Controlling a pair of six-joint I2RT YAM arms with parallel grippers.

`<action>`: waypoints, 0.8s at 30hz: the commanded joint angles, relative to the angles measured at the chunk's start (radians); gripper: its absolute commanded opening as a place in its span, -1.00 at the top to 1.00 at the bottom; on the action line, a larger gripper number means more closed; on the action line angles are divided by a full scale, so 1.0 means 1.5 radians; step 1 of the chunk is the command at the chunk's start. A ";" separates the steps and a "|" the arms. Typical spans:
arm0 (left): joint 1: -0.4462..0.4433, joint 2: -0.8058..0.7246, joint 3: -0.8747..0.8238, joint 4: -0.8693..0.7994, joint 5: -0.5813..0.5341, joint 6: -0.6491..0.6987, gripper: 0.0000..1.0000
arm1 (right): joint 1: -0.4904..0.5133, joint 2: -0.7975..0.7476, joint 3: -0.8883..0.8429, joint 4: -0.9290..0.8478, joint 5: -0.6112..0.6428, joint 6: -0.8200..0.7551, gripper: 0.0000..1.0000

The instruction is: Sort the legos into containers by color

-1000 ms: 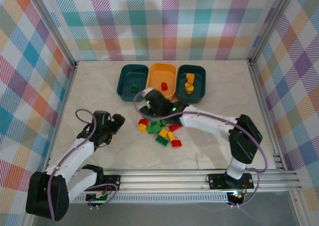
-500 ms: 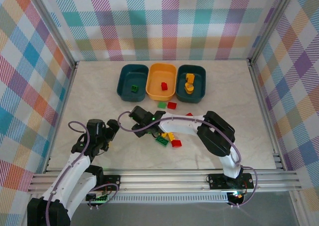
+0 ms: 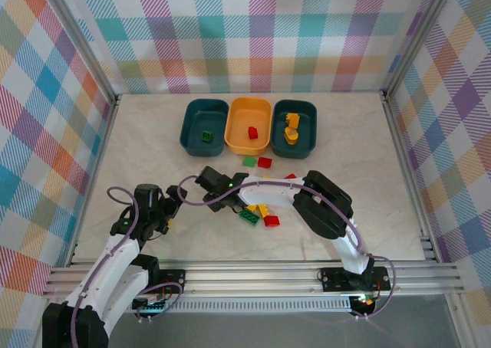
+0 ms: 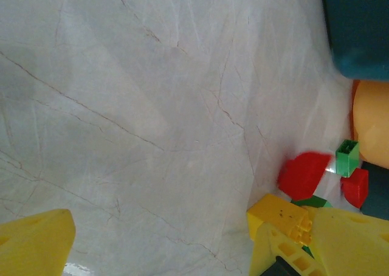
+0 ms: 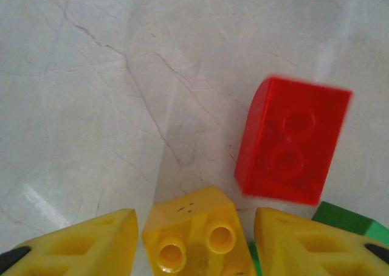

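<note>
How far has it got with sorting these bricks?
Barely started. Done: one green brick in the left teal tub, one red brick in the orange tub, yellow ones in the right teal tub. In hand: the right gripper brackets a yellow brick. Remaining: the loose pile and two strays by the tubs.

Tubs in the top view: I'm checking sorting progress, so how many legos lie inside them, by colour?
Green lego: 1
Red lego: 1
Yellow legos: 2
Total: 4
</note>
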 commanded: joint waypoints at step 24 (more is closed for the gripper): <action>-0.030 0.052 -0.009 0.132 0.089 0.020 -1.00 | -0.193 -0.220 -0.051 0.060 0.026 -0.012 0.40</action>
